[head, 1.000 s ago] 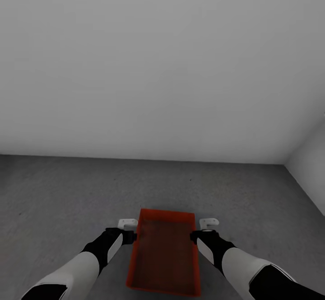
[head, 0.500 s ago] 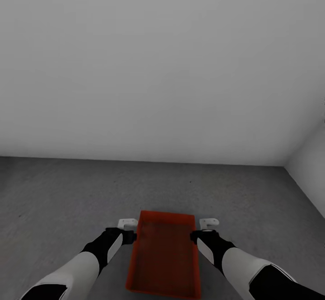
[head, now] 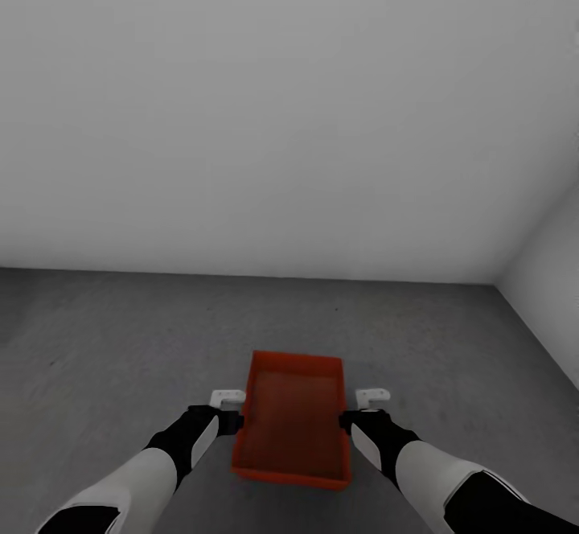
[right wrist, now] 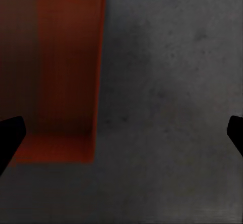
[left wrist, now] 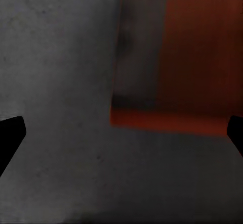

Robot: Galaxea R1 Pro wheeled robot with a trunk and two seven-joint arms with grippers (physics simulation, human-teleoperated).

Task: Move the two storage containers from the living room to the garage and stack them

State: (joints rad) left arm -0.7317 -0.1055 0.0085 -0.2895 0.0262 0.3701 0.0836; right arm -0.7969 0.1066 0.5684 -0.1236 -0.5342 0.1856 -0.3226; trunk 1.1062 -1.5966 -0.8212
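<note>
1. Grey speckled concrete floor (head: 121, 341) met plain white walls (head: 281, 116), with a corner at the right.
2. One orange-red storage container (head: 291, 417) sat open-topped on the floor between the two arms, near the robot.
3. Left tool (head: 228, 396) stood just beside its left wall, its jaws spread wide and holding nothing.
4. Right tool (head: 372, 395) stood just beside the right wall, likewise wide and empty.
</note>
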